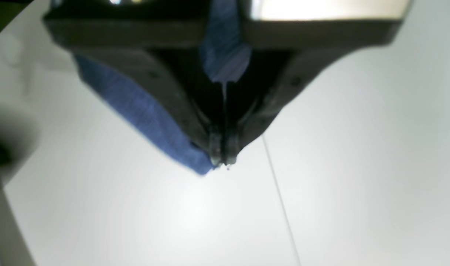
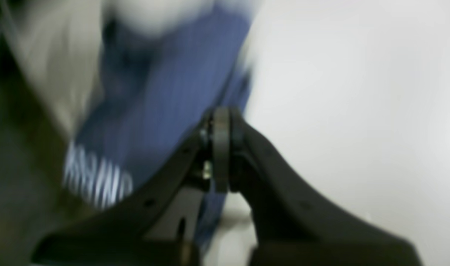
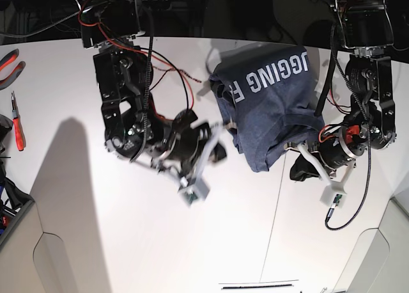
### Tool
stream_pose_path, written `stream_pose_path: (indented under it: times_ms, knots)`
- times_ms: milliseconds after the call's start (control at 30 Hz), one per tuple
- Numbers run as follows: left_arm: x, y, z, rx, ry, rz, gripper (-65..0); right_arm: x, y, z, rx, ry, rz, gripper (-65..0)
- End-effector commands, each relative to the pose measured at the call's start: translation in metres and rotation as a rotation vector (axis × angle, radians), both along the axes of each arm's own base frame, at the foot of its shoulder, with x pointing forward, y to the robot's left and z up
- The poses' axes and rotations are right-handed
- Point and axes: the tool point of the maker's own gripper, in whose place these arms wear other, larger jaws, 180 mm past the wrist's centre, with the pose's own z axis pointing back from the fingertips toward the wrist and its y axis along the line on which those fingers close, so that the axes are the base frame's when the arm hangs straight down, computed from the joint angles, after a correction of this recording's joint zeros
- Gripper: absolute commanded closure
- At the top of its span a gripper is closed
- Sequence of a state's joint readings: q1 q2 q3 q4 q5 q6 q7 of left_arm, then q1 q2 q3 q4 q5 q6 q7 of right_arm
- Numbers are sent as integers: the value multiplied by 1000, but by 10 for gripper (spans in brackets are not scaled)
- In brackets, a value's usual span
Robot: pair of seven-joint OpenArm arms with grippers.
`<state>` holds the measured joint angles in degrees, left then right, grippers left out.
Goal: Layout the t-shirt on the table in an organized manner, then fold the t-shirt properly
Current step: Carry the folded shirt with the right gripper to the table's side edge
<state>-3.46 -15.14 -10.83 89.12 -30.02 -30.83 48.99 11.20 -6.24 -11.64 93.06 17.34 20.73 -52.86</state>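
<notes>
Left gripper (image 1: 221, 162), closest to its wrist camera: fingertips pressed together on nothing, above the t-shirt (image 1: 143, 111), blue cloth visible beside one finger and showing between the two. Right gripper (image 2: 219, 122): jaws likewise closed, holding nothing, white lettering blurred beyond. Base view: the t-shirt (image 3: 271, 107) lies bunched between both grippers, on the far part of the white table (image 3: 128, 242), lettering facing up.
</notes>
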Motion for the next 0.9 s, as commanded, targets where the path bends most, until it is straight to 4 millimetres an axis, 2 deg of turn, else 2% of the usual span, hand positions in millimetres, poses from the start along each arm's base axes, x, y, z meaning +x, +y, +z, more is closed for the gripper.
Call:
stream_pose_path:
  times_ms: [0, 100, 200, 267, 333, 400, 500, 600, 667, 767, 867]
  knots:
    - [12, 11, 19, -9, -58, 40, 0, 7, 11, 29, 66, -70, 10, 0]
    - [20, 52, 28, 2, -95, 203, 0, -11, 43, 44, 150, -60, 103, 0]
    - [19, 105, 38, 69, -143, 378, 0, -46, 77, 35, 134, -46, 248, 0]
    - [14, 138, 45, 102, -153, 474, 0, -67, 96, 22, 86, -39, 327, 0]
    - [9, 161, 53, 119, -166, 527, 0, -82, 110, 6, 34, -41, 389, 0]
    - [4, 179, 60, 133, -179, 563, 0, -92, 120, -12, 1, -42, 419, 0]
    - [-1, 194, 66, 149, -187, 593, 0, -106, 126, -51, -62, 2, 451, 0]
    - [-5, 197, 63, 153, -177, 594, 0, -117, 117, -96, -147, 70, 469, 0]
    - [-8, 196, 59, 153, -167, 592, 0, -117, 101, -126, -236, 128, 443, 0]
    - [-14, 195, 51, 158, -147, 588, 0, -98, 55, -160, -439, 166, 299, 0]
    - [-20, 195, 46, 163, -136, 586, 0, -82, 5, -172, -550, 219, 186, 0]
